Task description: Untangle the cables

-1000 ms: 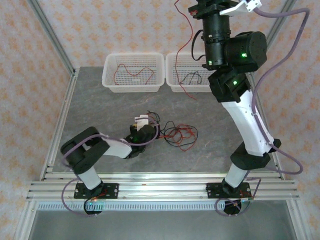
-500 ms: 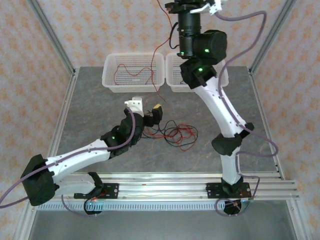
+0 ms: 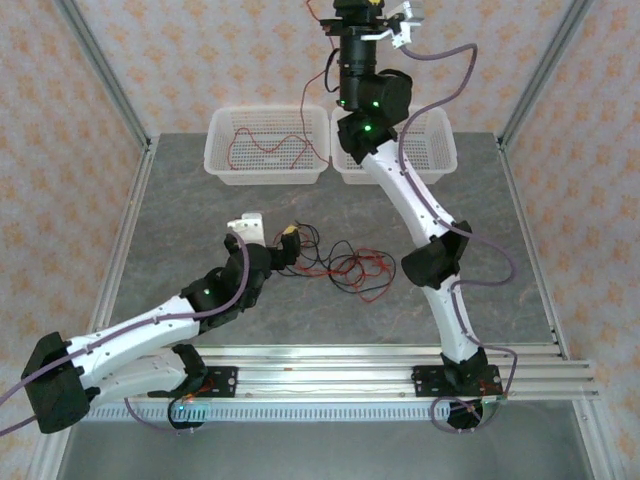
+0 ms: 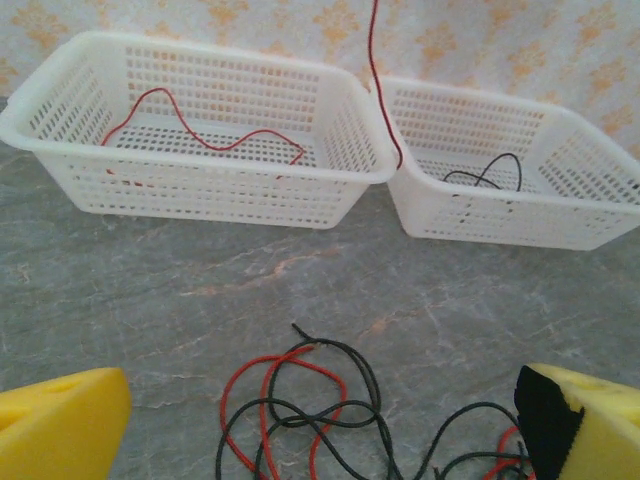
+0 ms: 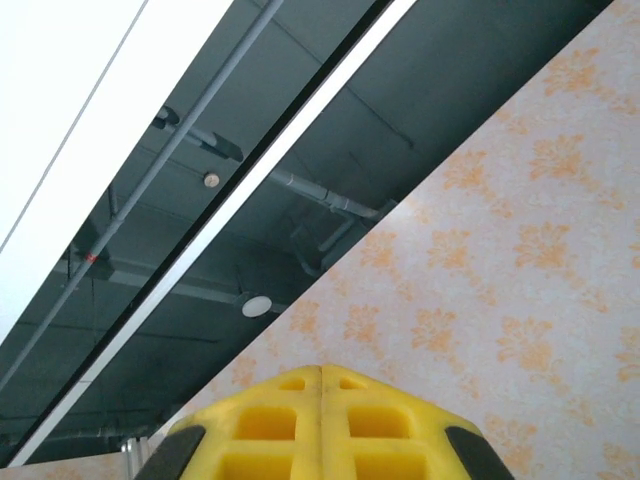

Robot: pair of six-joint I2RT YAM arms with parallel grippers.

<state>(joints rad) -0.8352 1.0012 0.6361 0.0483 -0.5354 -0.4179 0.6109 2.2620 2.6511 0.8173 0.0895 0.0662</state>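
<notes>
left tool [image 4: 320, 425] spread wide open, fingers either side of the near edge of the tangle [image 3: 350, 268] of red and black cables on the counter [image 3: 200, 200]; right tool [image 5: 320, 380] high up beyond the tangle, clenched on a red cable [image 4: 372, 60] dangling from it.

The wall [image 3: 200, 50] wears pale paper with orange flowers. In front of the wall lies a grey, stony surface [image 3: 200, 215]. Silver poles [image 3: 102, 65] stand beside the wall. Above the wall is a dark ceiling [image 5: 420, 90] with pipes [image 5: 320, 195] and a long white light [image 5: 306, 125].
</notes>
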